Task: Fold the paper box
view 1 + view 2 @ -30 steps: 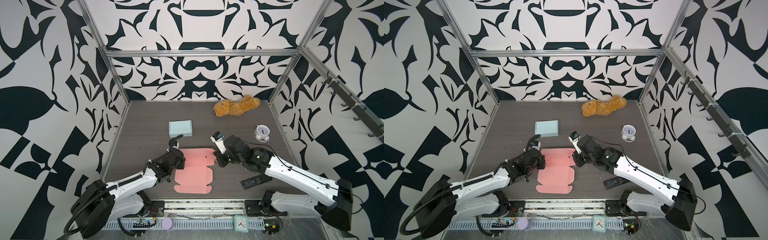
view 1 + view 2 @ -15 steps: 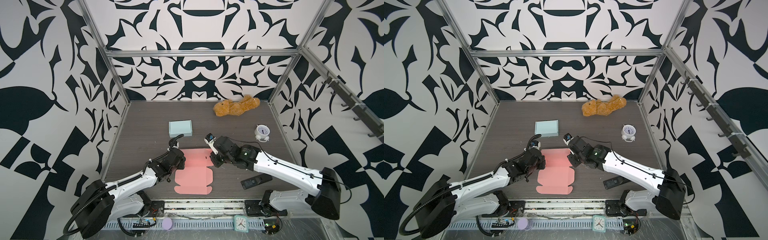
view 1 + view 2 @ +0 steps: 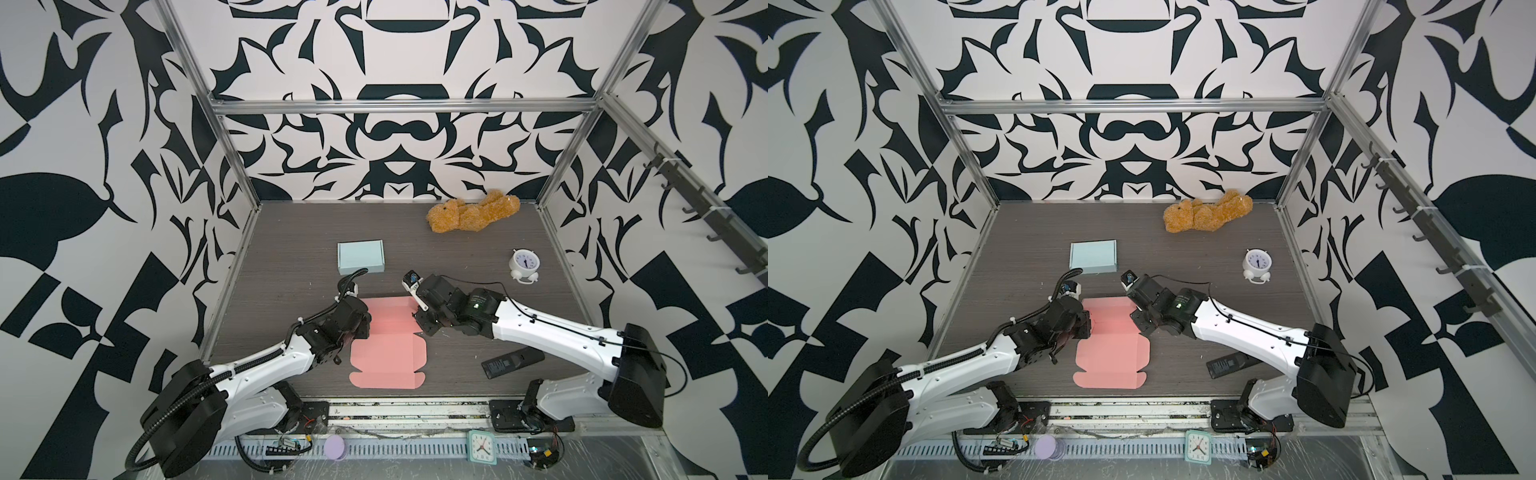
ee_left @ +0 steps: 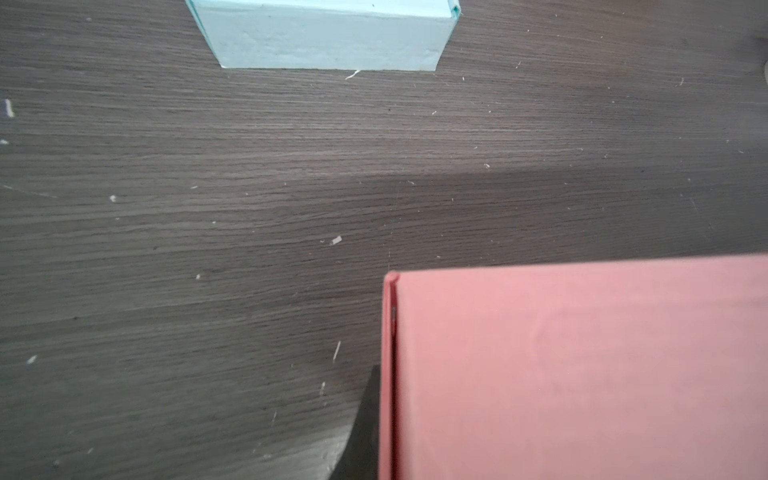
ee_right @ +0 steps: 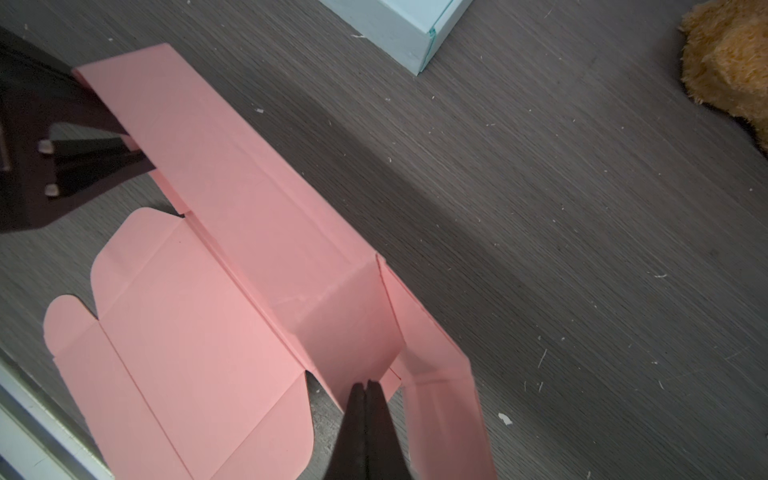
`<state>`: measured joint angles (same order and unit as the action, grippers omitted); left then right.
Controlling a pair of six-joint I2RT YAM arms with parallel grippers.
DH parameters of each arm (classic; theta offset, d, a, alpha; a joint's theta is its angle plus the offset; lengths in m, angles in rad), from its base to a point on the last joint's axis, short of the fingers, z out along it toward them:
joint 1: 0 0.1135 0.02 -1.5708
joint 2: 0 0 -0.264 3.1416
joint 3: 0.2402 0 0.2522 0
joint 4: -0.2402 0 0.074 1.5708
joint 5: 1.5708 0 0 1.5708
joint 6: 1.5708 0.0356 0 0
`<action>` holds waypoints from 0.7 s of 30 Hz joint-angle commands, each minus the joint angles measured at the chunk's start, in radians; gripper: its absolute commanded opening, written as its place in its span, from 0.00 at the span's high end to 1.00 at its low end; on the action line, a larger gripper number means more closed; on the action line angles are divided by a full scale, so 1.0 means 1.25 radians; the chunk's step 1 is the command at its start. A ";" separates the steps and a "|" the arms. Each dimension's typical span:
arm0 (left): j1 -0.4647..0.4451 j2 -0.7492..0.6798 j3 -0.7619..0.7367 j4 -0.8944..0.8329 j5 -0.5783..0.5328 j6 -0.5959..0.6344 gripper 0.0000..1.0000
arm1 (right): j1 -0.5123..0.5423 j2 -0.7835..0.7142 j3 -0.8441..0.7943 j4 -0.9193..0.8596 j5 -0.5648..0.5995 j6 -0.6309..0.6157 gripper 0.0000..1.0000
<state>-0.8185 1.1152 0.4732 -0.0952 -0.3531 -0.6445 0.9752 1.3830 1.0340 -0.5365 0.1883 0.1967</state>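
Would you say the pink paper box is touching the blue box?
Apart: the left wrist view shows bare table between the pink paper box and the blue box.

We found no writing that we could read. The white alarm clock (image 3: 525, 264) (image 3: 1257, 262) on the surface showed a dial with numerals around it, but they were too small for us to make out. The square clock (image 3: 482, 446) at the front rail showed hands but no legible figures. The small label (image 3: 477, 302) on the right arm and the keys of the black remote (image 3: 512, 362) were illegible too.
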 commanded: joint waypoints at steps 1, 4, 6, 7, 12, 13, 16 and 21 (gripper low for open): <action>-0.004 -0.017 0.017 -0.007 0.000 -0.013 0.90 | 0.010 0.001 0.030 0.031 0.017 -0.008 1.00; -0.007 -0.021 0.017 -0.007 0.000 -0.013 0.90 | 0.017 0.008 0.034 0.041 0.013 -0.006 1.00; -0.008 -0.023 0.017 -0.008 0.000 -0.013 0.90 | 0.020 0.013 0.038 0.045 0.012 -0.006 1.00; -0.008 -0.025 0.017 -0.007 0.001 -0.013 0.90 | 0.022 0.016 0.039 0.050 0.012 -0.007 1.00; -0.010 -0.032 0.017 -0.007 0.005 -0.013 0.90 | 0.028 0.020 0.043 0.065 -0.019 -0.008 1.00; -0.010 -0.036 0.017 -0.007 0.006 -0.014 0.90 | 0.029 0.020 0.043 0.067 -0.022 -0.007 1.00; -0.011 -0.043 0.016 -0.008 0.008 -0.015 0.90 | 0.029 0.013 0.037 0.080 -0.033 -0.006 1.00; -0.011 -0.057 0.013 -0.008 0.009 -0.018 0.90 | 0.029 -0.013 0.020 0.104 -0.043 -0.011 1.00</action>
<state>-0.8268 1.0657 0.4732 -0.0986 -0.3508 -0.6510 1.0050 1.4124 1.0481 -0.4522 0.1493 0.1944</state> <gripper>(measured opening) 0.100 0.044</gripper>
